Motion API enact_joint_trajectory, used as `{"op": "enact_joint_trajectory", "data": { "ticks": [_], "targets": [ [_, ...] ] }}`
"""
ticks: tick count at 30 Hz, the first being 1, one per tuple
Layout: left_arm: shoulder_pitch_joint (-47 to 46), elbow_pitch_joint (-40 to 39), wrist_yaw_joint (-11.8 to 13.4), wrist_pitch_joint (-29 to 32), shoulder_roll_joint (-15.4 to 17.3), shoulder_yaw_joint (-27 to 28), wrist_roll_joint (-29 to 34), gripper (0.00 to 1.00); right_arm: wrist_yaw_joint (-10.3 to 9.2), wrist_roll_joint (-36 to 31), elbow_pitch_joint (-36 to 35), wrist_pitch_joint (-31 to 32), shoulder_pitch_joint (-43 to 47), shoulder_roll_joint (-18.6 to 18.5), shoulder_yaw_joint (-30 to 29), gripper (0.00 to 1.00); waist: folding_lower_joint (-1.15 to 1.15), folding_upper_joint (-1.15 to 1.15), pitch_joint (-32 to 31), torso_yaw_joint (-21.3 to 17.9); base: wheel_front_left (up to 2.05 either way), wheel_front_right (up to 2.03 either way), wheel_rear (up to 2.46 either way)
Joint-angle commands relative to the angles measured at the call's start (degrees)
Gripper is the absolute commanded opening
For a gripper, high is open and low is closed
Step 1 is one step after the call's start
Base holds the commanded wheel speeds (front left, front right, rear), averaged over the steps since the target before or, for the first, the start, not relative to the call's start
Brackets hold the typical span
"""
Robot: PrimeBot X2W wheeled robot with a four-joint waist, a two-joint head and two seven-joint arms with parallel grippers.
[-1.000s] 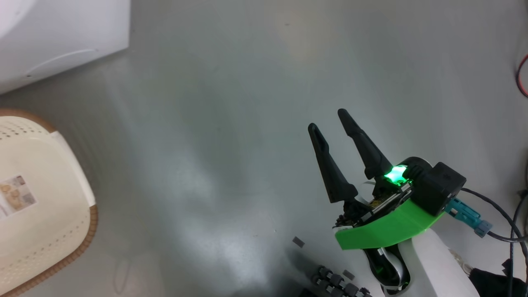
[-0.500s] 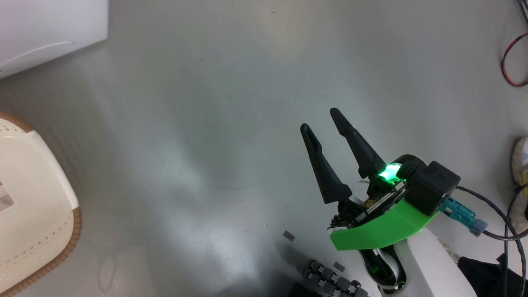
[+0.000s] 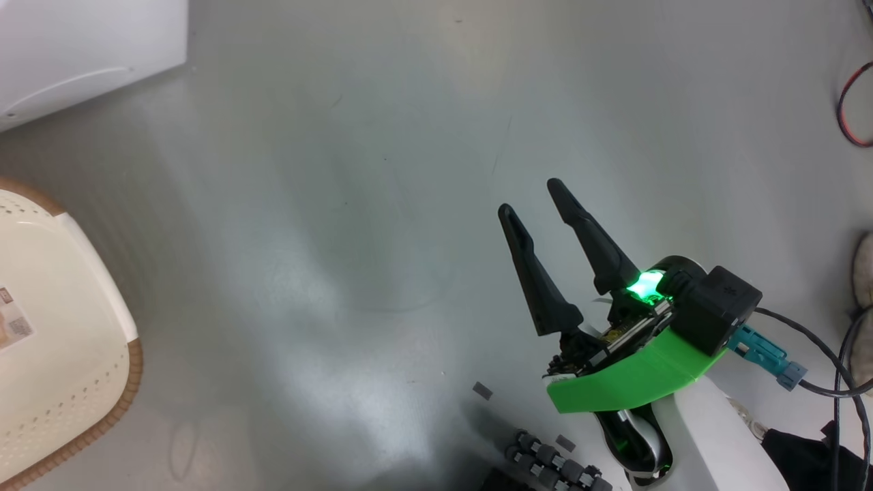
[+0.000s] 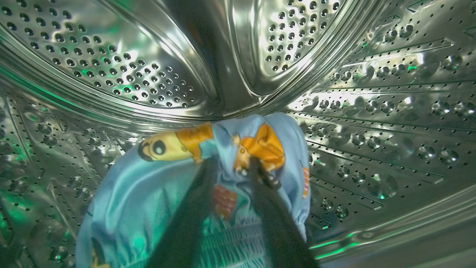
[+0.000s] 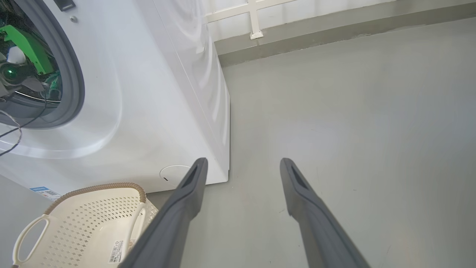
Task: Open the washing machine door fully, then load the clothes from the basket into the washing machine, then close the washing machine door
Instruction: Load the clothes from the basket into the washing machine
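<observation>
One heap of light-blue clothes, printed with orange and yellow cartoon figures, lies inside the washing machine's drum, low against its curved wall. The drum is shiny steel, dotted with rows of small holes and crossed by raised ridges. The left gripper reaches into it, its two dark fingers a little apart with their tips against the soft fabric; I cannot tell whether they pinch the cloth or merely touch it.

The basket stands on the smooth grey floor near the washing machine. It is cream plastic with rounded corners, perforated walls, a brown woven-look rim and a white loop handle. The part of its inside that shows is bare plastic with a sticker on it.

The right gripper hangs over the floor, well apart from the basket, its long tapered fingers spread wide with nothing between them. The machine is a white glossy box with a grey rubber ring round its opening.
</observation>
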Motion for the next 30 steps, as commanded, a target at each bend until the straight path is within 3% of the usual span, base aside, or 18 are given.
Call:
{"op": "enact_joint_trajectory", "data": {
  "ticks": [1, 10, 18, 27, 30],
  "targets": [
    [-1.0, -1.0, 0.3, 0.3, 2.0, 0.5, -0.2, 1.00, 0.09, 0.2, -1.0, -0.4, 0.9, -0.2, 0.7, 1.00, 0.00, 0.00, -0.2, 0.2, 0.00, 0.00, 0.00],
    [0.3, -0.3, 0.3, 0.7, 0.3, 0.0, -1.5, 1.00, 0.09, -1.0, -0.7, -0.4, 1.0, -0.2, -0.5, 1.00, 0.00, 0.00, -2.1, 2.6, 0.00, 0.00, 0.00],
    [6.6, -3.4, 1.9, -0.9, -1.7, 0.5, -3.9, 1.00, 0.09, -2.6, -0.2, -0.4, 1.4, -0.2, -1.9, 1.00, 0.00, 0.00, -5.0, 5.6, 0.00, 0.00, 0.00],
    [22.7, -13.9, 8.2, -6.5, -3.1, 3.5, -7.9, 1.00, 0.09, -4.8, 0.7, -0.4, 2.8, -0.2, -3.8, 1.00, 0.00, 0.00, -10.0, 8.8, 0.00, 0.00, 0.00],
    [32.0, -21.8, 12.2, -8.6, -3.9, 4.9, -9.5, 1.00, 0.09, -5.8, 1.1, -0.4, 3.7, -0.2, -5.0, 1.00, 0.00, 0.00, -12.1, 10.4, 0.00, 0.00, 0.00]
  ]
}}
